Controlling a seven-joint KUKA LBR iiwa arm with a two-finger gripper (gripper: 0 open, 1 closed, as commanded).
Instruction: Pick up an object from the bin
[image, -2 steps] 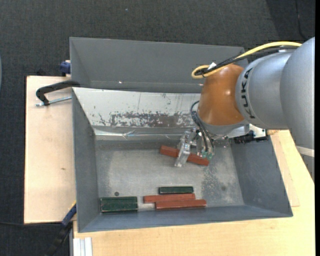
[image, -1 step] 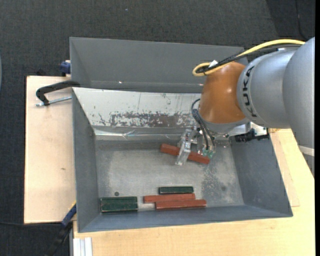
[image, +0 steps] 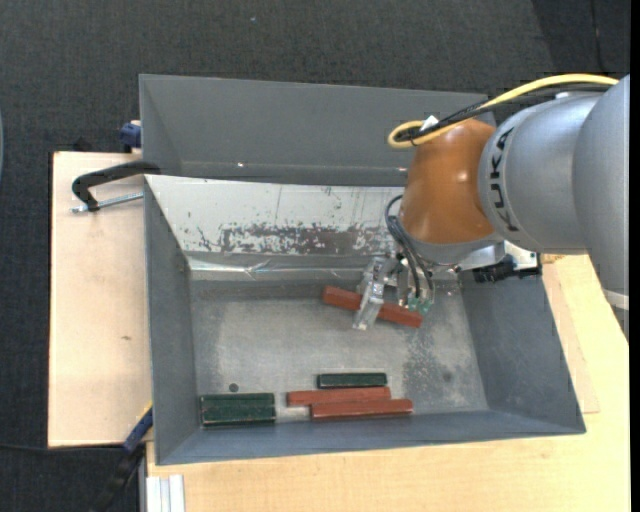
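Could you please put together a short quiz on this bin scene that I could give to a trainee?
1. Which thing is the hand over? A) a red-brown bar on the floor near the rear wall; B) a yellow ball; C) a blue cup.
2. True or false: the slim dark green bar lies against the rear wall.
3. How many dark green things lie in the bin?
Key: 1. A. 2. False; it lies near the front wall, just behind the front red-brown bars. 3. Two: the slim bar and a thicker dark green block at front left.
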